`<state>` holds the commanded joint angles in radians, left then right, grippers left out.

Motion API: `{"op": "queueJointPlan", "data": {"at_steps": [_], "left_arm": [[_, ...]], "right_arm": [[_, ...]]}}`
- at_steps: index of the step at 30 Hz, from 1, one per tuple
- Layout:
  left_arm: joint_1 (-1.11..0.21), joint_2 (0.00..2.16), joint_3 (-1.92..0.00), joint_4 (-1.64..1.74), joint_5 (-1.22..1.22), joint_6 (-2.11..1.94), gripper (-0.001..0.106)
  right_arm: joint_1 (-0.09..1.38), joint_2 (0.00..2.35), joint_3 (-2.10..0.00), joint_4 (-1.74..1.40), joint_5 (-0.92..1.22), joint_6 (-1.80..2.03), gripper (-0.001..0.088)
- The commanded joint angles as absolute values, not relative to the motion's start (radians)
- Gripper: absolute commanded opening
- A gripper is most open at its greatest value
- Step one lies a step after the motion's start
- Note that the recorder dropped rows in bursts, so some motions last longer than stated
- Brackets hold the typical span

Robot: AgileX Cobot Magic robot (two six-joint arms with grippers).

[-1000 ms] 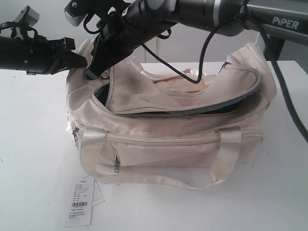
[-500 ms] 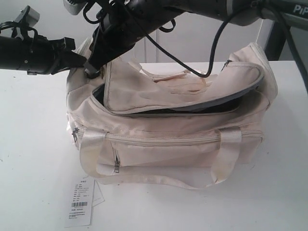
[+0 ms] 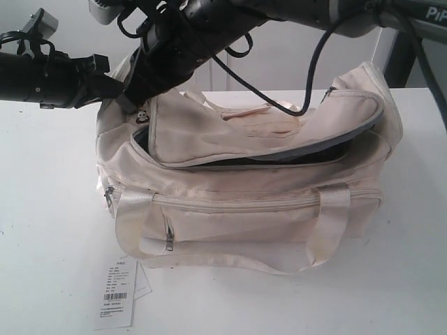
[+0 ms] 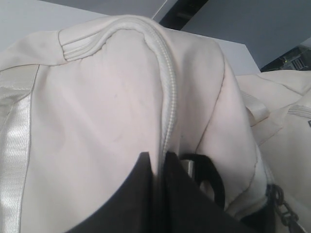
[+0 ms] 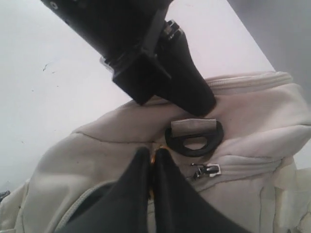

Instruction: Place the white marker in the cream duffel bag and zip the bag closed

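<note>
Over on the left, the left arm [image 3: 49,75] has not budged since a second ago. The paper tag [image 3: 115,296] lies on the same spot of the white table [image 3: 49,230]. What has changed is the right arm [image 3: 209,21], which reaches across from the right. It has swung higher and further left, dragging the left corner of the top flap [image 3: 230,136] with it. That corner now sits closer to the left end of the cream duffel bag [image 3: 251,209], and the dark slot there is narrower than before. Further right the flap still stands off the front edge, with grey lining [image 3: 328,143] showing along the gap.

The left gripper [image 4: 157,160] has its fingers pressed almost together. They pinch a fold of the bag's end right at the zipper ridge [image 4: 167,97]. Beside it, the right gripper [image 5: 151,151] is clamped tight, with only a sliver of the gold zipper pull [image 5: 152,162] showing between its fingers. A black ring [image 5: 194,141] on the bag lies just next to them.

The bag rests on its base in the middle of the table. I cannot spot the white marker from any angle.
</note>
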<state>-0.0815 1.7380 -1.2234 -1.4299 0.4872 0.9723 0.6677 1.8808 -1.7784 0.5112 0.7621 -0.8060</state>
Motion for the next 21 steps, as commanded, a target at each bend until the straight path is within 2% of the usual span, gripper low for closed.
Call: {"op": "queueJointPlan", "data": {"at_steps": [21], "left_arm": [[-0.082,1.738,-1.223,-1.43,0.487,0.972,0.0]], "right_arm": [[0.668,1.851,-1.778,0.55,0.859,-0.814,0.0]]}}
